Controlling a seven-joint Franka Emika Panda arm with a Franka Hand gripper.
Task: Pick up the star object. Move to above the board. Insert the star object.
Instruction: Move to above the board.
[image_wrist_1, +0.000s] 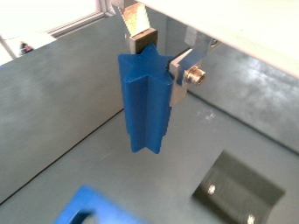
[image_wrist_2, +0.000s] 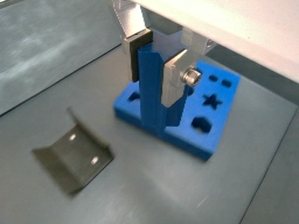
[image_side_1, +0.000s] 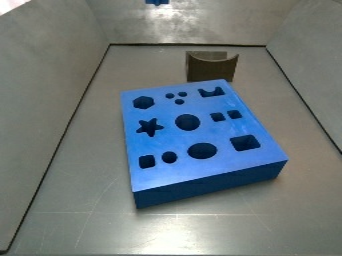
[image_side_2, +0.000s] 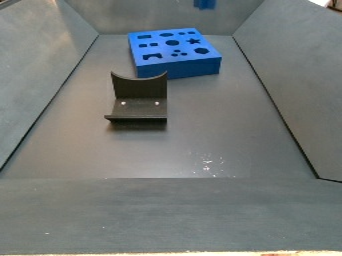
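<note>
My gripper (image_wrist_1: 160, 59) is shut on the star object (image_wrist_1: 145, 101), a tall blue ridged peg that hangs upright from the fingers, as both wrist views show (image_wrist_2: 155, 87). The silver fingers (image_wrist_2: 177, 74) clamp its upper end. It is held high in the air. The board (image_side_1: 167, 140), a thick blue block with dark shaped holes, lies on the tray floor below, and it also shows in a wrist view (image_wrist_2: 198, 133). In both side views only the peg's low tip (image_side_1: 158, 3) (image_side_2: 203, 3) shows at the top edge; the gripper itself is out of frame there.
The fixture (image_side_1: 211, 65), a dark bracket, stands on the grey floor behind the board, and it also shows in the other views (image_side_2: 136, 100) (image_wrist_2: 73, 157) (image_wrist_1: 239, 192). Sloped grey tray walls (image_side_1: 67, 110) enclose the floor.
</note>
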